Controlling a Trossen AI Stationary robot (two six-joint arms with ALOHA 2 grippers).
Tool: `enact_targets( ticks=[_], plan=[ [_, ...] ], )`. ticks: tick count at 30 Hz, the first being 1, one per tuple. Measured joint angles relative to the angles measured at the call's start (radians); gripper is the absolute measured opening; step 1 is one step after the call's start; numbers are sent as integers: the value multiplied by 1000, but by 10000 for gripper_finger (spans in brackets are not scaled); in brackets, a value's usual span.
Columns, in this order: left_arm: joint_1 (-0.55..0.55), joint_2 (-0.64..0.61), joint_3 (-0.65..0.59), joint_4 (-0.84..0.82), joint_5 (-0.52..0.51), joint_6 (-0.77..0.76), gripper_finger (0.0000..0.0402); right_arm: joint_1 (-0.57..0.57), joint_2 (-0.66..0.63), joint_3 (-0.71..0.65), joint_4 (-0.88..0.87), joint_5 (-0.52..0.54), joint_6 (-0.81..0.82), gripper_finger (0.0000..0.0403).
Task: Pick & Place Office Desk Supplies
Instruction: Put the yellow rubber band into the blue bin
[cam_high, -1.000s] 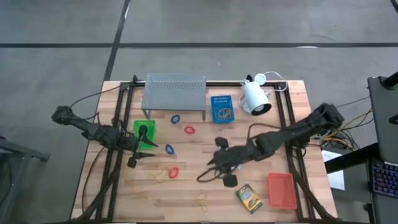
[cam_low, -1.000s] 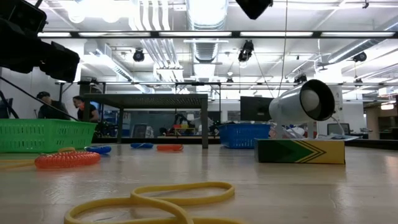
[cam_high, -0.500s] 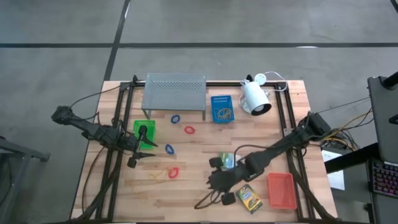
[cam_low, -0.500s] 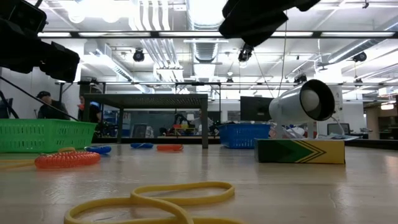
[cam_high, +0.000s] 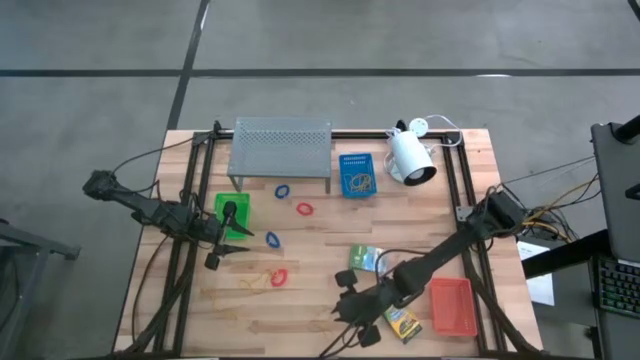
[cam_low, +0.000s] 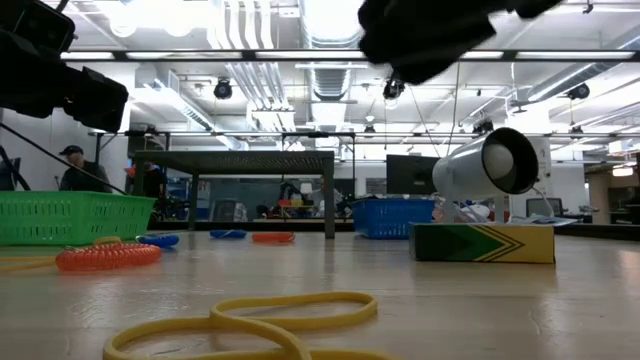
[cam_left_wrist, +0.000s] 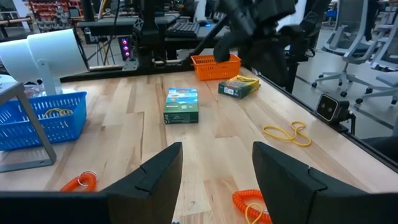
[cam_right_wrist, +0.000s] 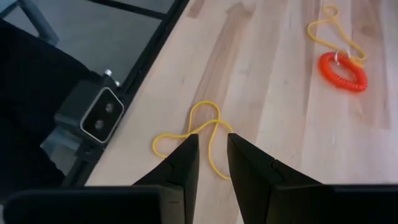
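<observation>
High view: right gripper hangs low centre of frame, over the tan rubber band near the surface's front edge. Fingers stand narrowly apart, holding nothing. Band lies flat, a pinched figure-eight; its long axis runs lower left to upper right in the right wrist view. You'd do well to descend straight, straddle one strand at the crossing, pads touching wood before closing. Left gripper waits half open by the green tray, left of centre.
</observation>
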Motion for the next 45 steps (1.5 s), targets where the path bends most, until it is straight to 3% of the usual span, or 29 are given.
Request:
enact_targets(
  ticks=[14,45],
  plan=[
    [0,0,0,0,0,0,200,-1,152,1,89,6,-4,82],
    [0,0,0,0,0,0,200,0,241,5,147,3,-6,81]
  ],
)
